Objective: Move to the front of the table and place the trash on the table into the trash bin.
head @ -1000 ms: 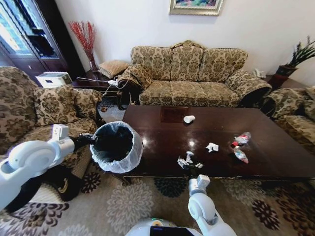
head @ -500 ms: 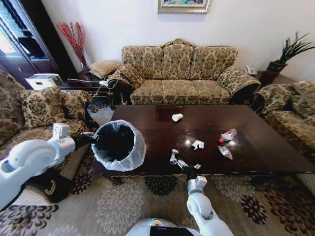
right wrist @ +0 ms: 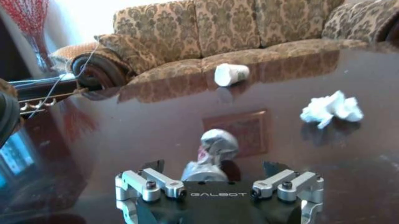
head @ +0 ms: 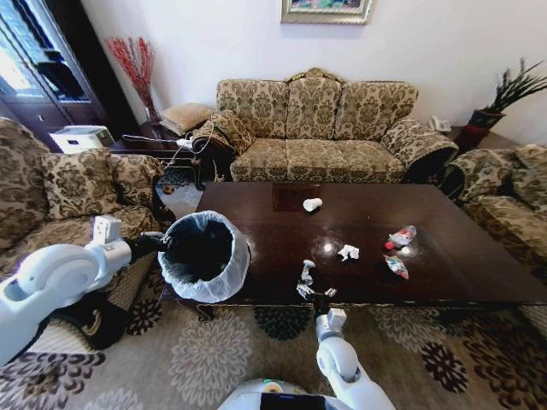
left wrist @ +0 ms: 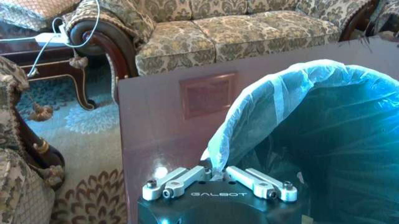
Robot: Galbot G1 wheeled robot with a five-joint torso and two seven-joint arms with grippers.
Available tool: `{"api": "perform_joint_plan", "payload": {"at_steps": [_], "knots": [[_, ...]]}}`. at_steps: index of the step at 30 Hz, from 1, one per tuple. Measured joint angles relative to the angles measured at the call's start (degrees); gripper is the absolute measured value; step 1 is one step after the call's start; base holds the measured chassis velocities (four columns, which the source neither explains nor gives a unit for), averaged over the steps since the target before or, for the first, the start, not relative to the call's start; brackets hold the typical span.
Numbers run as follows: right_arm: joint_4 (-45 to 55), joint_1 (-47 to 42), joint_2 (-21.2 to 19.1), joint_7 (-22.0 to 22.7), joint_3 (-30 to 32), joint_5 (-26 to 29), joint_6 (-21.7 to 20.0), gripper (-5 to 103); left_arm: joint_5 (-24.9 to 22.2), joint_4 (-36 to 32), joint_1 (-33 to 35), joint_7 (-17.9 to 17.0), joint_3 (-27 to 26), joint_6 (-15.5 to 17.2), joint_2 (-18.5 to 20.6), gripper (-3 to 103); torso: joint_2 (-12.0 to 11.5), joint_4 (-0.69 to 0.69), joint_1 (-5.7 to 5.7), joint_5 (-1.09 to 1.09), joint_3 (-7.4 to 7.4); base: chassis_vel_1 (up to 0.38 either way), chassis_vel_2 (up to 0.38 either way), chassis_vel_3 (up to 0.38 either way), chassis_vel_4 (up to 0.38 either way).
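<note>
Right gripper (right wrist: 219, 179) at the coffee table's (head: 359, 273) near edge, jaws apart — a crumpled silvery wrapper (right wrist: 210, 156) lies between them; left gripper (left wrist: 218, 175) clamped on the trash bin's (head: 205, 256) rim.

Left gripper (left wrist: 215, 173) clamped, right gripper (right wrist: 215, 175) spread.

Living room with patterned sofas and a floral carpet

A three-seat sofa (head: 329, 128) stands against the white wall (head: 427, 43) under a framed picture (head: 326, 10). Armchairs (head: 60, 196) flank the sides. Red branches (head: 132, 64) stand by a dark cabinet (head: 51, 77), a potted plant (head: 504, 94) on the right.
</note>
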Motion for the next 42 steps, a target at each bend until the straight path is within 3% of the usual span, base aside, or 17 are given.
{"api": "perform_joint_plan", "payload": {"at_steps": [5, 11, 13, 16, 22, 26, 27, 28, 30, 31, 34, 35, 38, 42], "knots": [[-1.37, 1.32, 0.9, -0.98, -0.44, 0.23, -0.54, 93, 0.01, -0.23, -0.05, 0.09, 0.19, -0.03, 0.16, 0, 0.0, 0.01, -0.01, 0.0, 0.0, 0.0, 0.0, 0.0, 0.0], [-3.59, 2.61, 1.44, -0.98, -0.57, 0.15, -1.29, 66, 0.0, -0.38, 0.09, 0.13, 0.19, -0.06, -0.1, 0, 0.0, 0.0, 0.0, 0.02, 0.0, 0.0, 0.0, 0.0, 0.0], [-3.81, 2.66, 1.44, -0.98, -0.57, 0.16, -1.46, 66, -0.01, -0.44, 0.12, 0.13, 0.19, -0.07, -0.15, 0, 0.0, 0.0, 0.0, 0.01, 0.0, 0.0, 0.0, 0.0, 0.0], [-4.34, 2.9, 1.26, -1.03, -0.52, 0.26, -1.67, 50, -0.02, -0.5, 0.14, 0.14, 0.19, -0.07, -0.16, 0, 0.0, 0.0, -0.01, 0.01, 0.0, 0.0, 0.0, 0.0, 0.0], [-4.4, 3.01, 1.27, -1.35, -0.3, 0.3, -1.57, 47, -0.14, -0.57, 0.03, 0.14, 0.19, -0.08, -0.05, 0, 0.0, 0.0, 0.0, 0.0, 0.0, 0.0, 0.0, 0.0, 0.0], [-2.52, 2.19, 0.47, -1.82, -0.18, -0.18, 0.79, 47, -0.62, -0.68, 0.33, 0.1, -0.19, -0.05, 0.19, 0, 0.0, 0.0, 0.0, 0.01, 0.0, 0.0, 0.0, 0.0, 0.0], [-0.48, 1.65, -0.12, -5.27, 0.3, 0.88, 3.47, 47, -0.94, -0.53, 0.38, 0.11, -0.44, 0.05, 0.63, 0, 0.0, 0.0, -0.01, 0.02, 0.0, 0.0, 0.0, 0.0, 0.0], [-0.48, 1.65, -0.12, -5.27, 0.3, 0.88, 3.47, 47, -0.94, -0.53, 0.38, 0.11, -0.44, 0.05, 0.63, 0, 0.0, 0.0, -0.01, 0.02, 0.0, 0.0, 0.0, 0.0, 0.0], [4.14, 1.31, -1.94, -17.62, 1.6, 4.45, 10.07, 47, -1.31, 0.61, 0.7, 0.07, -0.74, 0.18, 2.68, 0, 0.0, 0.0, -0.01, 0.01, 0.0, 0.0, 0.0, 0.0, 0.0], [4.14, 1.31, -1.94, -17.62, 1.6, 4.45, 10.07, 47, -1.31, 0.61, 0.7, 0.07, -0.74, 0.18, 2.68, 0, 0.0, 0.0, -0.01, 0.01, 0.0, 0.0, 0.0, 0.0, 0.0], [11.24, 3.08, -3.83, -32.6, 2.3, 6.66, 15.0, 47, -2.87, 2.61, 1.11, -0.24, -0.79, 0.39, 6.53, 0, 0.0, 0.0, 0.0, 0.01, 0.0, 0.0, 0.0, 0.0, 0.0], [11.24, 3.08, -3.83, -32.6, 2.3, 6.66, 15.0, 47, -2.87, 2.61, 1.11, -0.24, -0.79, 0.39, 6.53, 0, 0.0, 0.0, 0.0, 0.01, 0.0, 0.0, 0.0, 0.0, 0.0], [18.15, 6.07, -4.75, -40.29, -0.07, 8.82, 15.28, 47, -6.05, 4.58, 1.43, -1.18, -0.15, 0.35, 10.03, 0, 0.0, -0.01, 0.0, 0.01, 0.0, 0.0, 0.0, 0.0, 0.0], [23.43, 8.11, -5.59, -41.15, -3.74, 9.48, 11.26, 47, -7.09, 4.83, 1.38, -1.63, -0.08, 0.36, 11.27, 0, 0.0, 0.01, 0.0, 0.01, 0.0, 0.0, 0.0, 0.0, 0.0]]}}
